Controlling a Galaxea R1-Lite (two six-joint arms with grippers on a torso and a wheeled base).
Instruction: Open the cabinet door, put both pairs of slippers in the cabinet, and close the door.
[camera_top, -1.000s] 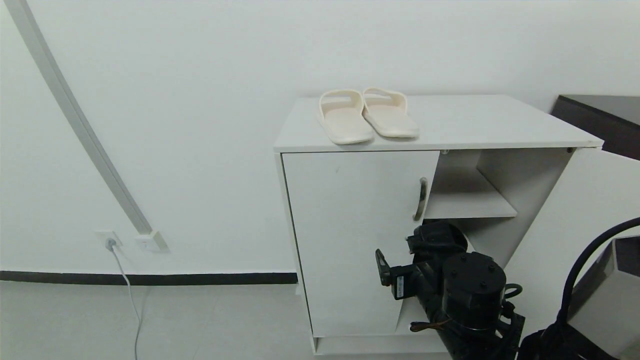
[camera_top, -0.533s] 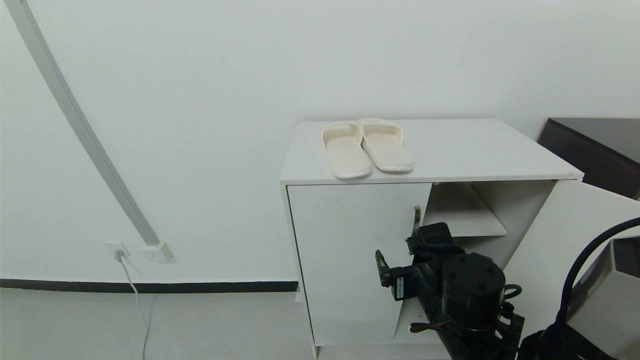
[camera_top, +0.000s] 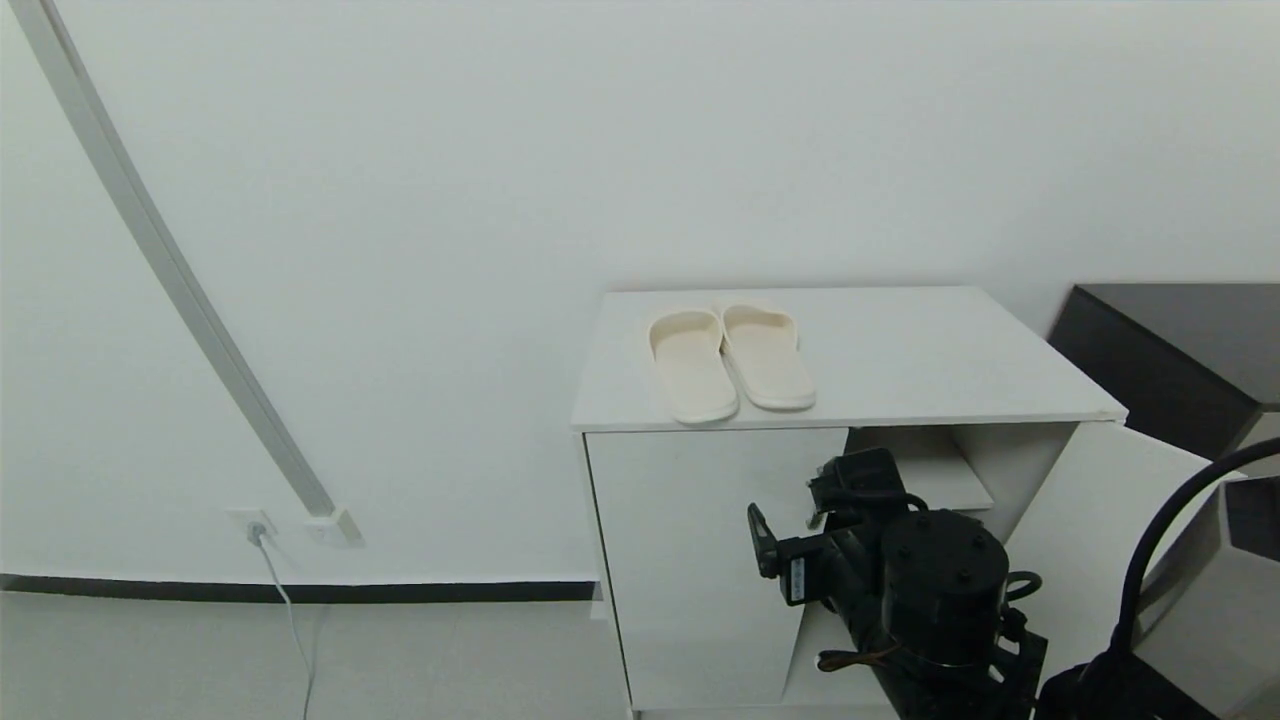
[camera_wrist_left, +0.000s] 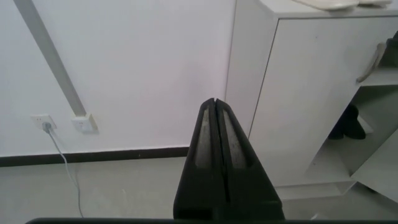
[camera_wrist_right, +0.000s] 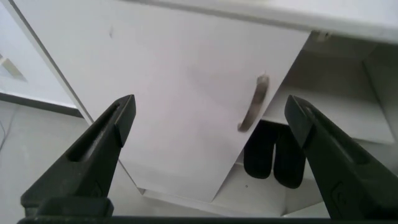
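A pair of cream slippers lies side by side on top of the white cabinet. The cabinet's left door is closed and its right door stands swung open. A pair of black slippers stands on the bottom shelf inside, and the black slippers also show past the left door's edge. My right gripper is open in front of the left door, near its metal handle, holding nothing. My left gripper is shut and empty, off to the cabinet's left above the floor.
A dark piece of furniture stands right of the cabinet. On the wall to the left are a slanted conduit and a socket with a cable hanging to the floor. Open floor lies left of the cabinet.
The whole head picture has shifted: the cabinet sits lower and I see its top from higher up, so the camera has risen. The cream slippers and doors have not moved.
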